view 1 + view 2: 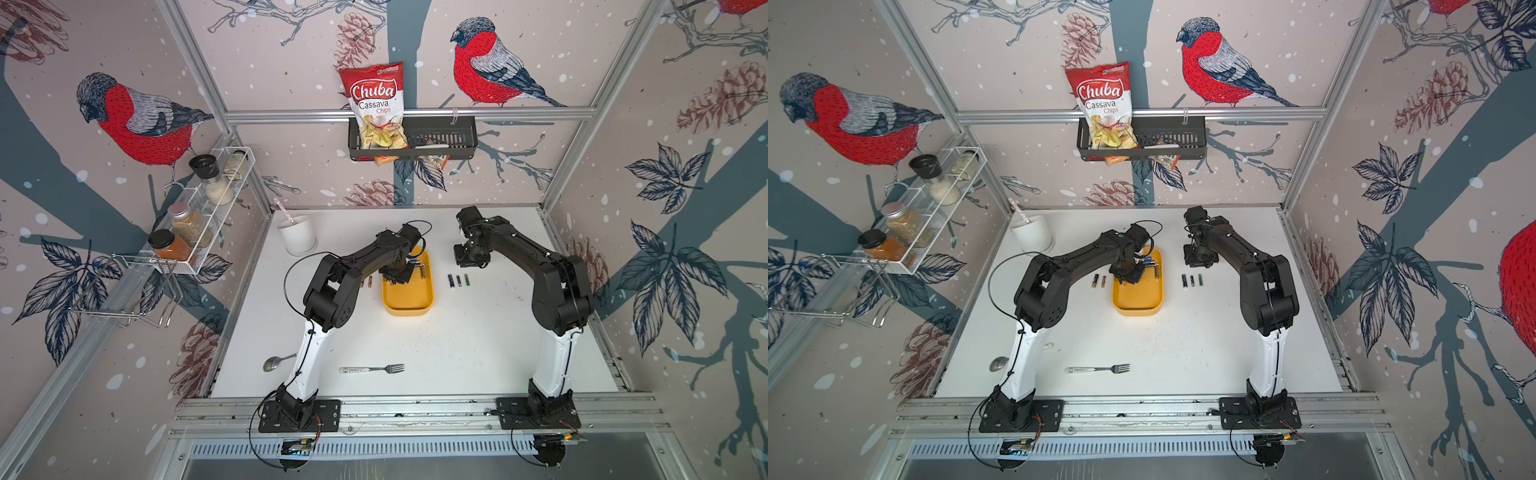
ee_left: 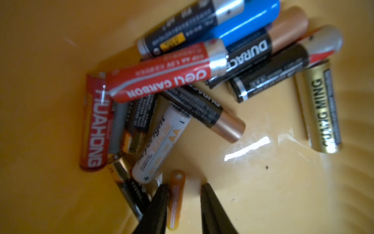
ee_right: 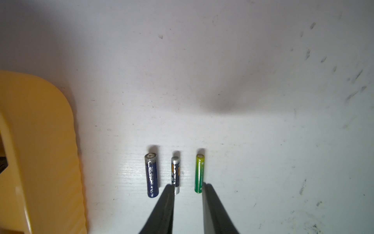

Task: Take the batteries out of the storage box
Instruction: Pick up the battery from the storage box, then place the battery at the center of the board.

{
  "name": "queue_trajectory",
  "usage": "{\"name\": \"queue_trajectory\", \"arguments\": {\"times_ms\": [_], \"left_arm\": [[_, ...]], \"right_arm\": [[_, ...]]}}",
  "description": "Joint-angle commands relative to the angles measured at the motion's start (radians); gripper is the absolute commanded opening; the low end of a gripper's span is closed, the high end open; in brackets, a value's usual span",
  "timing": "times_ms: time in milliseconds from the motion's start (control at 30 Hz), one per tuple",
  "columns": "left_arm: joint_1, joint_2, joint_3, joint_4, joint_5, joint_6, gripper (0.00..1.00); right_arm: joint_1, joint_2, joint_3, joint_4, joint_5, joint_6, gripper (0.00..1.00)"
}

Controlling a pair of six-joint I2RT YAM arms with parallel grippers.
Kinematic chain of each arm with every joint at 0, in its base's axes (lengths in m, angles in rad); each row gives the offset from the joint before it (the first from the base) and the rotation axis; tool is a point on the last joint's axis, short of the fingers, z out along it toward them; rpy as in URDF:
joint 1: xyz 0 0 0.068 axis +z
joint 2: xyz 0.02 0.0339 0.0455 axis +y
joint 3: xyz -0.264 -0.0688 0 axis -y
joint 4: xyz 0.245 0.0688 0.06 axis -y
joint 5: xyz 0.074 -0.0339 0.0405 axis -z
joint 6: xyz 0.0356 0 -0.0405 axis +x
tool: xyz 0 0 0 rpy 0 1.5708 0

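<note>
yellow box (image 1: 409, 300) | batt pile (image 2: 172, 81) in far end | 3 batts (image 1: 458, 281) out R | 2 batts (image 1: 1096, 281) L

Black arms (image 1: 357, 255), white base links (image 1: 306, 361)

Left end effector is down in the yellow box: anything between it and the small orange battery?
Nothing visible: the small orange battery lies on the yellow box floor between the open jaws of the left end effector.
</note>
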Motion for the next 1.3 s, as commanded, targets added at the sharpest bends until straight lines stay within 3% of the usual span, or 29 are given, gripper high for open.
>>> {"name": "queue_trajectory", "arguments": {"times_ms": [0, 533, 1267], "left_arm": [[0.001, -0.004, -0.014, 0.008, 0.009, -0.008, 0.31], [0.01, -0.032, -0.039, 0.052, 0.124, -0.029, 0.14], [0.113, -0.208, -0.081, 0.093, 0.275, -0.062, 0.12]], "right_arm": [[0.001, -0.002, 0.004, -0.021, -0.004, -0.006, 0.3], [0.001, -0.014, -0.006, -0.019, 0.001, -0.006, 0.3], [0.025, 0.013, 0.075, -0.047, -0.005, 0.002, 0.3]]}}
